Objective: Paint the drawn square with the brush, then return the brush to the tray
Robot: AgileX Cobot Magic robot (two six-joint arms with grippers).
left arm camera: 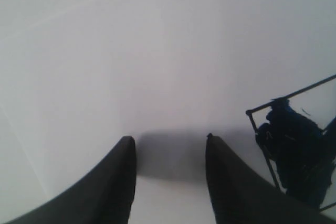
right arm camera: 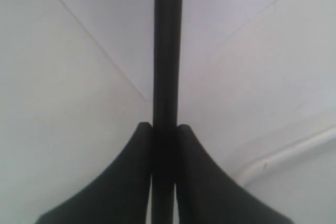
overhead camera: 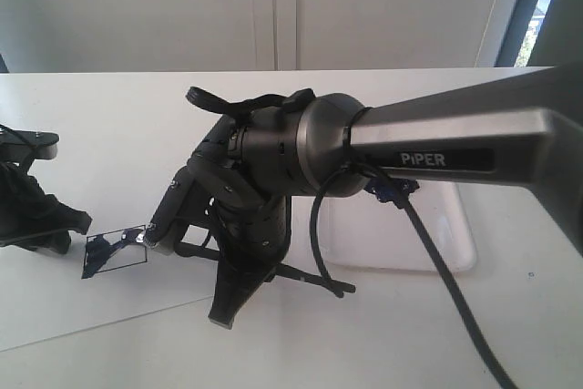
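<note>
on the paper (overhead camera: 55, 307), right gripper (right arm camera: 165, 127) is clamping the brush (right arm camera: 168, 51), tip angled at the part-painted drawn square (overhead camera: 114, 252); left gripper (left arm camera: 170, 140), jaws apart, is probably pinning that paper

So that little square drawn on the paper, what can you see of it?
The drawn square is a small, skewed outline in thin black lines on a flat white paper sheet. It is only partly painted: dark, glossy strokes fill patches inside, with white showing between them. The silvery end of the brush sits at its right edge in the exterior view; actual contact cannot be confirmed.
</note>
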